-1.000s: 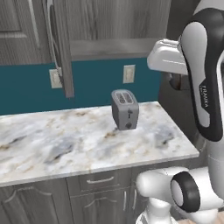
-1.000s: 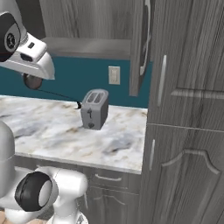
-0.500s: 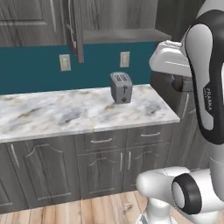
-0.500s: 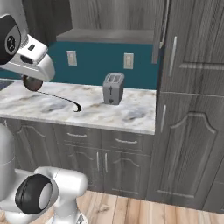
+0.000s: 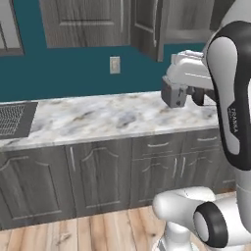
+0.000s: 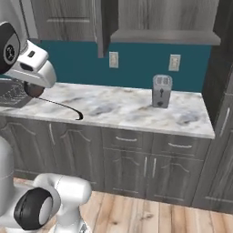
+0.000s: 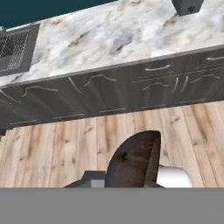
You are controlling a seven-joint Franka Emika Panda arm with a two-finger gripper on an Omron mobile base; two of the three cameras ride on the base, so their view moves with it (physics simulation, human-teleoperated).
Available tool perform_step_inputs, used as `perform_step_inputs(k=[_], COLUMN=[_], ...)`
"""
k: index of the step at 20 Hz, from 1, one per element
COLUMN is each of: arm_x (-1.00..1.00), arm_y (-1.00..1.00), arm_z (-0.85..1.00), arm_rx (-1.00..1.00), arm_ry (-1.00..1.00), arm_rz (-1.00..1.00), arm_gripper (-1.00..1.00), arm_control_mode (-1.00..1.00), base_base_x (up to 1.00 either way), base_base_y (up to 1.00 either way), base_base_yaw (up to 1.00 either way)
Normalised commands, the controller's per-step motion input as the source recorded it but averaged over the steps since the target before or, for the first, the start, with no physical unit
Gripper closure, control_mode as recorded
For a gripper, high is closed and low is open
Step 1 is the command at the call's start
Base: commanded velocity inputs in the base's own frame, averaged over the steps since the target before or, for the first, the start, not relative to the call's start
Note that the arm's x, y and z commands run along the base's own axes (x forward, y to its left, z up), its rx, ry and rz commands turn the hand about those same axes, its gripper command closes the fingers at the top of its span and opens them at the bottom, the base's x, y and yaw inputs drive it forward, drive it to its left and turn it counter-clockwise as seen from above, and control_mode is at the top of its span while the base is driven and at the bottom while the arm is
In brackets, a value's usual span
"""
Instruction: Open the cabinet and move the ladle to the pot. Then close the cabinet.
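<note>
Both base views stand back from the bench (image 5: 98, 117), looking forward and slightly down from behind the arm, one on each side. They share the bench (image 6: 127, 107), the toaster (image 6: 161, 91) and the open cabinet (image 6: 102, 27). The hand view looks down along the tool at the bench (image 7: 109, 39) edge and floor (image 7: 57, 144).

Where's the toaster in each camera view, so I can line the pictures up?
Left base view: toaster right of centre, on the counter near its right end.
Right base view: toaster right of centre, at the counter's back, below the right-hand outlet.
Hand view: toaster at the top edge, far right, cut off by the frame.
Shared landmark: the marble counter it stands on.
</note>
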Motion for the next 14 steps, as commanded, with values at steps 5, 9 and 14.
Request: perform_step_inputs(k=[5, 9, 14], arm_x=[0.0, 0.0, 0.0], arm_y=[0.0, 0.0, 0.0], arm_z=[0.0, 0.0, 0.0], arm_rx=[0.0, 0.0, 0.0], arm_ry=[0.0, 0.0, 0.0], arm_rz=[0.0, 0.0, 0.0], arm_gripper=[1.0, 1.0, 1.0], arm_control_mode=[1.0, 1.0, 1.0], base_base_x=[0.07, 0.16, 0.03], base_base_y=[0.46, 0.24, 0.18], base_base_yaw=[0.44, 0.82, 0.88])
